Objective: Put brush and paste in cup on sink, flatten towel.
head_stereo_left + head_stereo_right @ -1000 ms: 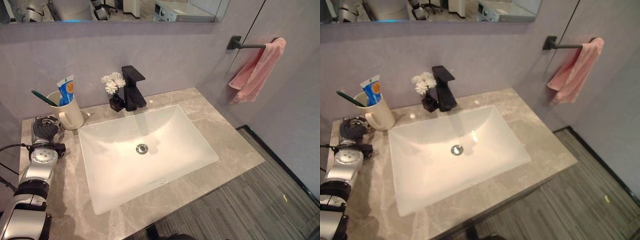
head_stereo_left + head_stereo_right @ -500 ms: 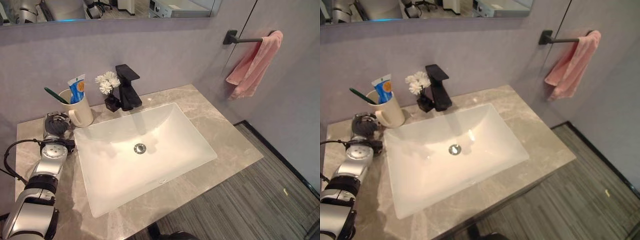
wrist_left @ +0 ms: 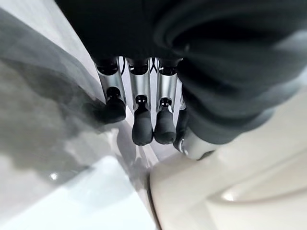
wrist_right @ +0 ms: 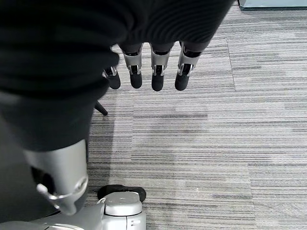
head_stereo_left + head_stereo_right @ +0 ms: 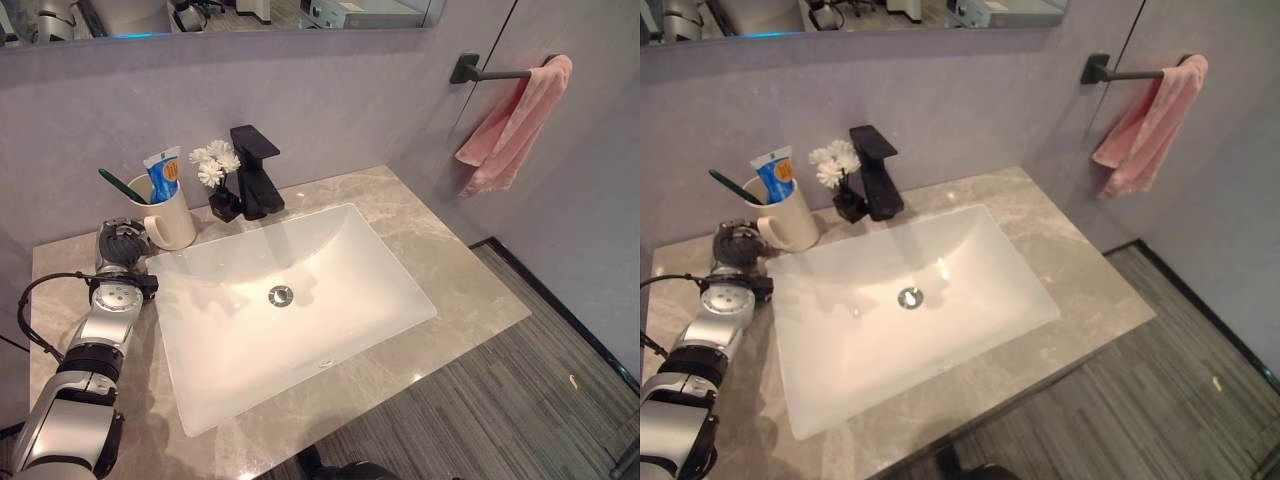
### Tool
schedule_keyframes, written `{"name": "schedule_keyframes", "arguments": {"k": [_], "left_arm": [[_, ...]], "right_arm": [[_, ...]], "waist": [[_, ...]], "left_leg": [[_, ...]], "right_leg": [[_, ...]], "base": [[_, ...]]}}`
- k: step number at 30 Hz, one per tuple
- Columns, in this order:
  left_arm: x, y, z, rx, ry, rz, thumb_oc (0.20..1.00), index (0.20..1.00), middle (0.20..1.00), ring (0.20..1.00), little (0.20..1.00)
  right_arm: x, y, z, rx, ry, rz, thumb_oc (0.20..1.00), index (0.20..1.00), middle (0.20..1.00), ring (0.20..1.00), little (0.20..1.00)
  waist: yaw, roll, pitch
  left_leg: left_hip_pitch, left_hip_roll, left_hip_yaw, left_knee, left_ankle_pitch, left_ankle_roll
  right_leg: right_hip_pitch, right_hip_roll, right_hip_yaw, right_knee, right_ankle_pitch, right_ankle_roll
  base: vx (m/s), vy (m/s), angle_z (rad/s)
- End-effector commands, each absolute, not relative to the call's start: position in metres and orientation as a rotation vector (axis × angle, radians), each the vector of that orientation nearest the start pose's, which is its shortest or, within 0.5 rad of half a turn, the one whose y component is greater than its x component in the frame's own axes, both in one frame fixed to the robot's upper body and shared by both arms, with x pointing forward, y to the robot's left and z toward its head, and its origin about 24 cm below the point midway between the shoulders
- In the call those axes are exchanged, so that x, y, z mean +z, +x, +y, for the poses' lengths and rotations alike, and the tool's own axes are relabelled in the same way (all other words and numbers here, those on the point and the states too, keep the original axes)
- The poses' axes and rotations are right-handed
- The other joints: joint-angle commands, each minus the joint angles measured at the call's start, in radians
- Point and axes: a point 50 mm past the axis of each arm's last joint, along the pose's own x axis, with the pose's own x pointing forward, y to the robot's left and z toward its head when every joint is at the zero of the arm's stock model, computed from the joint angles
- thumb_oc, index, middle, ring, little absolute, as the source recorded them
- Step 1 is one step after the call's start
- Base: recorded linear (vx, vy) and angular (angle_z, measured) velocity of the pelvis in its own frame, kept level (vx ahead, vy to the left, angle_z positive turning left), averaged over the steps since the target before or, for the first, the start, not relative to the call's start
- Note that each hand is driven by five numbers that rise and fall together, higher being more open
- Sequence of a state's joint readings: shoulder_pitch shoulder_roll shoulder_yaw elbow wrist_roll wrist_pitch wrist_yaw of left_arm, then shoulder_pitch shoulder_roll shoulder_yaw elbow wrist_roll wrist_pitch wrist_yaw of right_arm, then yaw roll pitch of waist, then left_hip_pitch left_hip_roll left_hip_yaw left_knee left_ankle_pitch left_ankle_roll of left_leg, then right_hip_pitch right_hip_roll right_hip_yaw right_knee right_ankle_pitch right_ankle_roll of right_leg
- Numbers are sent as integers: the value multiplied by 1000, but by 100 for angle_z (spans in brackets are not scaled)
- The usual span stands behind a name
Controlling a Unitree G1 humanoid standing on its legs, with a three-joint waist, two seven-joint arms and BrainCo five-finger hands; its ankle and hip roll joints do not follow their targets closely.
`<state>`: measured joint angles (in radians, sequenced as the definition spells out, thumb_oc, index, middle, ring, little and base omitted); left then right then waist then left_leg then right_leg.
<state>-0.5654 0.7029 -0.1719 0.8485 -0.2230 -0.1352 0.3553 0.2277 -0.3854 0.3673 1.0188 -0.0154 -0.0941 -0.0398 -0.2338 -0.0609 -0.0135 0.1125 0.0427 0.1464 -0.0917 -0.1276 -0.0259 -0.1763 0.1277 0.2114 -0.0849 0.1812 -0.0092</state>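
While the robot's left hand (image 5: 120, 245) rests with loose, empty fingers on the counter (image 5: 440, 270) beside the cup (image 5: 172, 222) holding brush (image 5: 122, 186) and paste (image 5: 163, 173), its right hand (image 4: 144, 72) hangs relaxed over the floor (image 4: 192, 153), and the pink towel (image 5: 512, 125) drapes bunched from the wall bar (image 5: 492, 72).

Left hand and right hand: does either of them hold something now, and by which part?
Nothing is held. The left hand rests nearly closed on the counter beside the cup. The right hand hangs open above the floor, its fingers empty.
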Motion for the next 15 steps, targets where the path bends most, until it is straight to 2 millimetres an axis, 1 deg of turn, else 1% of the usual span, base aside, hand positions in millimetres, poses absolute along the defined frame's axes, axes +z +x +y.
{"name": "schedule_keyframes", "arguments": {"k": [1, 4, 6, 7, 12, 13, 14, 15], "left_arm": [[108, 333, 333, 584, 519, 12, 200, 200, 200, 200, 200], [109, 328, 339, 617, 534, 7, 200, 200, 200, 200, 200], [109, 326, 338, 626, 542, -5, 200, 200, 200, 200, 200], [111, 320, 343, 658, 568, -22, 200, 200, 200, 200, 200], [116, 308, 348, 711, 565, -77, 200, 200, 200, 200, 200], [114, 301, 343, 724, 508, -126, 200, 200, 200, 200, 200], [116, 299, 334, 708, 470, -175, 200, 200, 200, 200, 200], [121, 296, 322, 665, 426, -246, 200, 200, 200, 200, 200]], "right_arm": [[-144, 49, -280, 81, -580, 1172, 1000, 1000, 1000, 1000, 1000], [-145, 47, -278, 90, -576, 1177, 1000, 1000, 1000, 1000, 1000], [-146, 45, -277, 89, -575, 1185, 1000, 1000, 1000, 1000, 1000], [-147, 43, -275, 90, -567, 1192, 1000, 1000, 1000, 1000, 1000], [-148, 44, -271, 98, -559, 1188, 1000, 1000, 1000, 1000, 1000], [-149, 44, -270, 93, -555, 1190, 1000, 1000, 1000, 1000, 1000], [-150, 42, -271, 84, -551, 1199, 1000, 1000, 1000, 1000, 1000], [-151, 40, -271, 65, -541, 1214, 1000, 1000, 1000, 1000, 1000]], "waist": [[-9, 36, 17], [6, 24, 13], [14, 18, 12], [28, 7, 9], [48, -9, 4], [59, -16, 3], [65, -18, 2], [77, -21, 5]], "left_leg": [[57, 63, -28, 4, 24, -33], [61, 62, -39, 4, 20, -31], [63, 61, -43, 4, 18, -30], [64, 62, -49, 4, 16, -28], [68, 59, -58, 4, 15, -24], [69, 55, -65, 4, 14, -21], [68, 53, -70, 4, 14, -19], [66, 49, -79, 4, 17, -16]], "right_leg": [[27, -22, -12, 99, -142, 101], [36, -30, -30, 102, -144, 101], [42, -36, -38, 102, -145, 101], [49, -38, -48, 100, -143, 101], [59, -42, -53, 97, -139, 101], [64, -47, -60, 97, -137, 102], [67, -50, -63, 97, -137, 102], [67, -55, -70, 100, -138, 101]], "base": [[0, 0, 0], [-14, 19, 5], [-43, 26, 25], [-64, 22, 20], [-38, 13, 7], [-60, 33, 8], [-79, 47, 13], [-48, 32, 15]]}}
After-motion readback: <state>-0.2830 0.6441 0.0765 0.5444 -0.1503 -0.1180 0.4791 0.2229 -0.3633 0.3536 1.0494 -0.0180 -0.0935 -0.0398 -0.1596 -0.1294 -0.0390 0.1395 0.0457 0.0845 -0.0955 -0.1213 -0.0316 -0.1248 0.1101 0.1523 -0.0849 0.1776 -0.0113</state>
